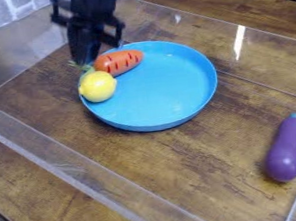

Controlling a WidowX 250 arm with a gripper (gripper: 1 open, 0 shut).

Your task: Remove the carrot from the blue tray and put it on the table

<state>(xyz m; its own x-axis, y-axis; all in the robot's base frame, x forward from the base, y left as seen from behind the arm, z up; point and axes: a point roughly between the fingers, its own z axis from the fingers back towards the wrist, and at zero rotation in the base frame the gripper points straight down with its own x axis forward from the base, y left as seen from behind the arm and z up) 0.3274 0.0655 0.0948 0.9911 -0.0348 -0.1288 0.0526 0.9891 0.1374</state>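
Note:
The carrot [122,60], orange-red with a green top, lies just inside the back-left rim of the blue tray [176,89]. The black gripper is above the carrot's leafy end, and the arm above it reaches up out of the frame. A yellow lemon [97,85] sits inside the tray at its left edge, just below the carrot. The dark wooden table [144,173] lies all around the tray.
A purple eggplant [285,149] lies on the table at the right. Clear plastic edging [39,135] runs along the table's left and front sides. Bare wood shows left of and in front of the tray.

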